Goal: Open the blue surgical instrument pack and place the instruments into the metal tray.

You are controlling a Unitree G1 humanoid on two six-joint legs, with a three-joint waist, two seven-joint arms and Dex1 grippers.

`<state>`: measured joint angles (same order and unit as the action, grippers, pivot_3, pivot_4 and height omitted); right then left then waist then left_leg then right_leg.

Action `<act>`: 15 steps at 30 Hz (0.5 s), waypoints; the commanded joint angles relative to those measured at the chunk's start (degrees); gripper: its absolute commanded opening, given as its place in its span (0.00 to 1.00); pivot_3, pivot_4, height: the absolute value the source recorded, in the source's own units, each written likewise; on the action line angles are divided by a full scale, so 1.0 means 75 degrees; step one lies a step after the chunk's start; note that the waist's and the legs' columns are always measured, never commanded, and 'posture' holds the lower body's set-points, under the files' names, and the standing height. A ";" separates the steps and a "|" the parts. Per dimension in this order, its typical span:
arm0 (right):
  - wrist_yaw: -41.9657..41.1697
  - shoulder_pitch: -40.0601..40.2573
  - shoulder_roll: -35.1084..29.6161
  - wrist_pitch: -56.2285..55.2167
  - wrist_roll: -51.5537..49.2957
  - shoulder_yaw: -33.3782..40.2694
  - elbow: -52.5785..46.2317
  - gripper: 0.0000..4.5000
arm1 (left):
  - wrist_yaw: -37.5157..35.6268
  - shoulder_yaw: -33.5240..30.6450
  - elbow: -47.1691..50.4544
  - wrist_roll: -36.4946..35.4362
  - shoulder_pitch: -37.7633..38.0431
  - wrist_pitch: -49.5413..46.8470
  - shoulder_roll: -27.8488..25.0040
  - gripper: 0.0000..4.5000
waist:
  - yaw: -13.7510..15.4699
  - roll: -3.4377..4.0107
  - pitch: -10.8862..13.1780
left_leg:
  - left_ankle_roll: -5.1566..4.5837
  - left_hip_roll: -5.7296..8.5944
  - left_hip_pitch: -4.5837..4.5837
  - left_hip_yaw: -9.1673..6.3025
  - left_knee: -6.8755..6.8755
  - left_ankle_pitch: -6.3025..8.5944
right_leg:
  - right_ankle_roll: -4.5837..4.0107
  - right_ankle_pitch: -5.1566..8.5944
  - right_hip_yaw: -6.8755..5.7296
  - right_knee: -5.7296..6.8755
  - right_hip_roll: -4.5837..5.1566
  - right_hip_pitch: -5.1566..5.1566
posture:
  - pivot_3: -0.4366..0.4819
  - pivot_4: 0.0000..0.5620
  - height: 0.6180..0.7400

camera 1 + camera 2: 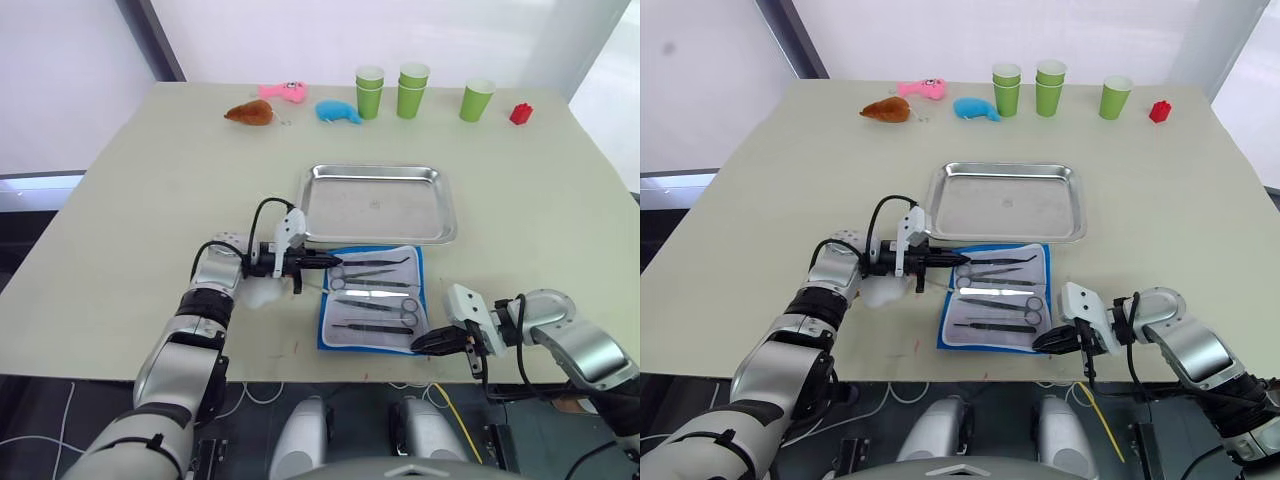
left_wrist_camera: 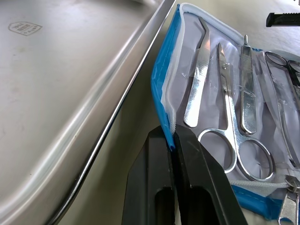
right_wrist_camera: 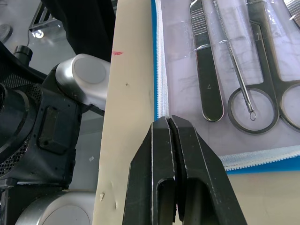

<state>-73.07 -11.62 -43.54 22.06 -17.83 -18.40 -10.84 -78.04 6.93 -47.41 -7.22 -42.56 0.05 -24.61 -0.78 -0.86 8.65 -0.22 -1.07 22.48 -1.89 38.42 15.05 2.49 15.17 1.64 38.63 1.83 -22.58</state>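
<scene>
Blue surgical instrument pack (image 1: 372, 298) lies open; left end effector (image 1: 318, 263) and right end effector (image 1: 428, 343) each clamp its edge; next, picking instruments (image 1: 375, 294) for the empty metal tray (image 1: 376, 204) requires releasing.

Instruments (image 1: 375, 295) on pack (image 1: 420, 262), seemingly just before tray (image 1: 375, 203)

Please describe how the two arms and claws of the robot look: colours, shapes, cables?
Both arms have rounded silver-grey shells with black joints. Each wrist carries a small white box, and black cables loop along the forearms. The left claw and the right claw each have two flat black fingers with a rectangular slot near the base.
</scene>
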 commanded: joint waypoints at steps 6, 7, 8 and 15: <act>0.0006 0.0129 -0.0027 -0.0013 0.0268 -0.0293 0.0031 0.01 | -0.0035 -0.0413 -0.0132 -0.0442 0.0188 -0.1018 -0.0004 0.00 | -0.0016 0.0000 0.0000 | 0.0000 0.0000 0.0001 -0.0003 -0.0001 0.0000 | 0.0000 0.0000 -0.0002 -0.0001 -0.0001 -0.0001 | 0.48 0.27 1.00; 0.0012 0.0131 -0.0027 -0.0012 0.0266 -0.0297 0.0029 0.01 | -0.0053 -0.0437 -0.0118 -0.0476 0.0195 -0.1100 -0.0010 0.00 | -0.0017 0.0000 0.0000 | 0.0000 0.0000 0.0001 -0.0003 -0.0001 0.0000 | 0.0000 0.0000 -0.0002 -0.0001 -0.0001 -0.0001 | 0.48 0.27 1.00; 0.0018 0.0137 -0.0030 -0.0015 0.0264 -0.0300 0.0027 0.01 | -0.0086 -0.0447 -0.0092 -0.0511 0.0206 -0.1145 -0.0016 0.00 | -0.0021 0.0000 0.0000 | 0.0000 0.0000 0.0001 -0.0003 -0.0001 0.0000 | -0.0001 0.0000 -0.0002 -0.0001 -0.0001 -0.0001 | 0.48 0.27 1.00; 0.0086 0.0214 -0.0061 -0.0080 0.0266 -0.0296 0.0041 0.01 | -0.0052 -0.0712 0.0141 -0.0830 0.0302 -0.1356 0.0077 0.00 | -0.0030 0.0000 0.0000 | 0.0000 -0.0001 0.0000 -0.0004 -0.0001 0.0000 | -0.0001 0.0000 -0.0002 -0.0001 -0.0002 -0.0001 | 0.48 0.27 1.00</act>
<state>-72.42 -11.54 -43.48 20.89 -17.73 -19.10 -10.84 -79.10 2.82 -46.56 -12.07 -41.50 -8.75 -24.09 -1.00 -0.86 8.65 -0.23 -1.08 22.48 -1.92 38.41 15.05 2.48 15.18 1.63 38.62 1.81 -22.59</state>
